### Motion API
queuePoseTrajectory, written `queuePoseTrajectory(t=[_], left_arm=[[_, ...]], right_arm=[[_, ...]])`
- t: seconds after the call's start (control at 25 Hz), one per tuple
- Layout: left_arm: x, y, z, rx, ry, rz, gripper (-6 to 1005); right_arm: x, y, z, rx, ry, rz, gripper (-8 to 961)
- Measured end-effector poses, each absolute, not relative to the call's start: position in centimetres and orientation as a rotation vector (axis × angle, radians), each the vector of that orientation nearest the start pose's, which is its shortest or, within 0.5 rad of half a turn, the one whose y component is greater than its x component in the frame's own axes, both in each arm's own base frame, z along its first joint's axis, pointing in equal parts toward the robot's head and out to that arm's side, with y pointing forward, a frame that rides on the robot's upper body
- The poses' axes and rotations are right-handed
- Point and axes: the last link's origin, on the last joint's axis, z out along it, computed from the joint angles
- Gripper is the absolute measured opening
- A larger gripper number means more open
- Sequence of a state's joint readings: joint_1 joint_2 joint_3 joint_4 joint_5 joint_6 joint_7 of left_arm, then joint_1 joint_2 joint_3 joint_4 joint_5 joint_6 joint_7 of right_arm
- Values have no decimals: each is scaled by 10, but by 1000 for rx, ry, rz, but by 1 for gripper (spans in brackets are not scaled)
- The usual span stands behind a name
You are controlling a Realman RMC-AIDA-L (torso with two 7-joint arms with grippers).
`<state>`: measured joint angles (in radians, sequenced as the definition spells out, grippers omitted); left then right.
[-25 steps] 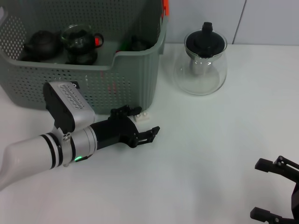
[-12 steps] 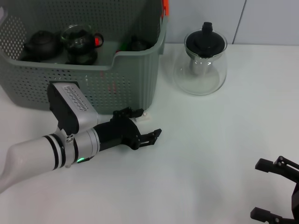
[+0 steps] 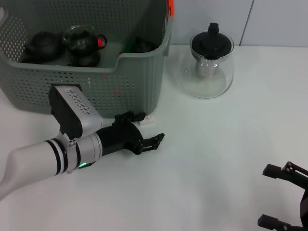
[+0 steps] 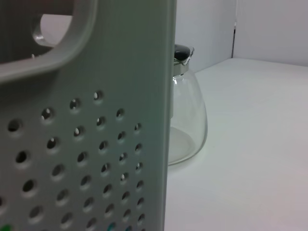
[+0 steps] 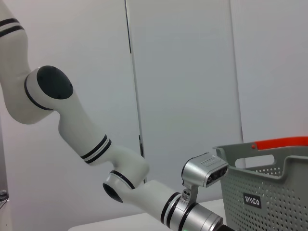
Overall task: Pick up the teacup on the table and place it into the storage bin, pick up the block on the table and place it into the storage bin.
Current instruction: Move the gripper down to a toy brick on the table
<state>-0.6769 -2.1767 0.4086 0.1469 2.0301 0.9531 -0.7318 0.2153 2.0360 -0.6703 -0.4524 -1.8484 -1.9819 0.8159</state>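
Observation:
The grey-green storage bin [image 3: 134,82] stands at the back left, and its perforated wall [image 4: 86,144] fills about the left half of the left wrist view. A small white block [image 3: 150,118] lies on the table against the bin's front right corner. My left gripper [image 3: 150,127] is low on the table beside that corner and open, with the block just off its far finger and not held. No teacup stands on the table in view; dark tea ware, including a small dark vessel [image 3: 139,45], sits inside the bin. My right gripper [image 3: 270,195] rests open at the near right edge.
A clear glass teapot [image 3: 208,65] with a black lid stands to the right of the bin, also seen as the glass teapot [image 4: 187,120] past the bin's corner. The right wrist view shows the left arm and the bin [image 5: 274,192] from the side.
My left gripper has barely moved beside the bin's front corner. The right arm has not moved.

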Motion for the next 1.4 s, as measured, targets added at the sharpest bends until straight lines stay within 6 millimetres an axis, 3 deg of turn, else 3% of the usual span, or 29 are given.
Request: queuePoseTrajectory(t=[0.56,0.84,1.04,1.4], left_arm=[[-279,321,-116,-2603,-492,-451,807],[-285,308,-90,-2598,-506,-603,803],[-282,317,-82,-2550,-546,-633,801],[-270,339,-105,-2559,-558,-491,794]], right_arm=[[309,191,11,-2623,277,1148,946],[309,192,11,-2623,274,1149,946],[307,194,11,-2625,268,1154,946],[306,194,10,-2625,267,1159,946]])
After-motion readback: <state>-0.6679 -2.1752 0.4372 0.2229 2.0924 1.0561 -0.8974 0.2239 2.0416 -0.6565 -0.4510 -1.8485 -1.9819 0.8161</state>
